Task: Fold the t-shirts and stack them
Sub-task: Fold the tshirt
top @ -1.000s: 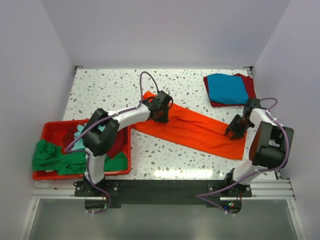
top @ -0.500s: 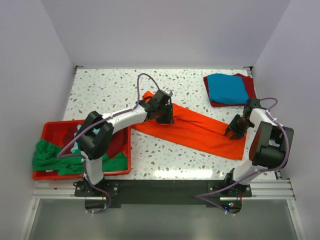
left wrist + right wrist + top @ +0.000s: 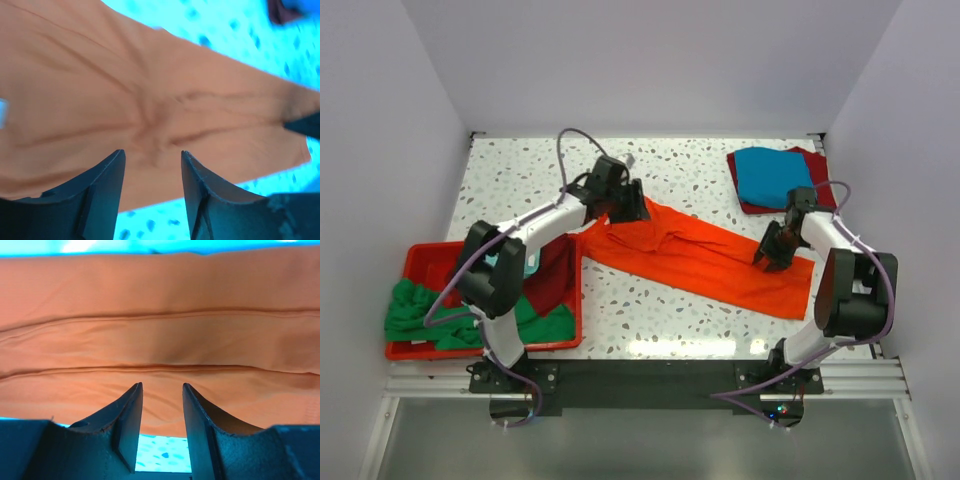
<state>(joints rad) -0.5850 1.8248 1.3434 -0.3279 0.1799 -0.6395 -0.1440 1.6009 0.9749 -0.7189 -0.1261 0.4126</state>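
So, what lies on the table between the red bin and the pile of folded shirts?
The orange t-shirt, folded into a long strip, lies slantwise across that stretch; the top view shows it.

My orange shirt lies as a long folded strip across the table; the blue shirt sits folded atop the dark red shirt, far right.

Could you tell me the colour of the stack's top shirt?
Top shirt: blue, clearest in top view.

The left arm and the right arm have white links and black rounded joints. A thin purple cable loops along each one. The left gripper and the right gripper have dark, wedge-shaped fingers with scuffed edges.
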